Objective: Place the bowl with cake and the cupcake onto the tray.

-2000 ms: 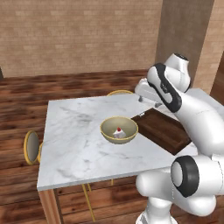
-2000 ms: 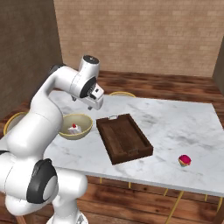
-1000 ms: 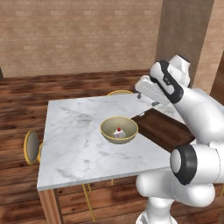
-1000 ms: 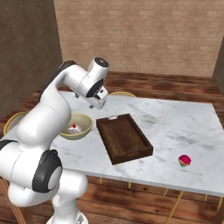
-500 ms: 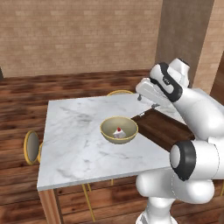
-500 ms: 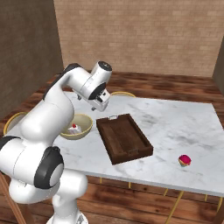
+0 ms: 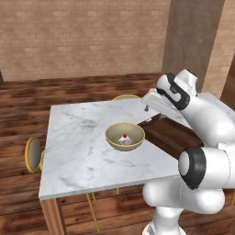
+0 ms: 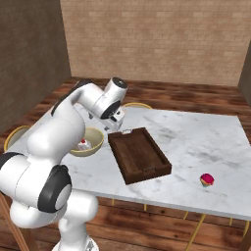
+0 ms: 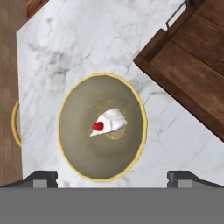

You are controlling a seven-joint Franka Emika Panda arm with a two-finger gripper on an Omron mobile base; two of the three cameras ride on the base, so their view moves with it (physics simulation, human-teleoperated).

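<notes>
The tan-yellow bowl holds a white cake slice with a red dot and sits on the marble table, just left of the dark brown tray. My gripper hovers above the bowl's far side near the tray's corner, open and holding nothing. In the hand view, the bowl lies straight below between the spread fingertips, and the tray fills the upper right. The tiny cupcake stands alone on the table to the right of the tray.
The marble table has round yellow stools at its left side and far side. A thin metal handle sticks out at the tray's end. My own arm hides part of the bowl in the right base view.
The hand has swung a little toward the tray's far left corner and dipped lower over the bowl's edge. Bowl, tray and cupcake have stayed put.
</notes>
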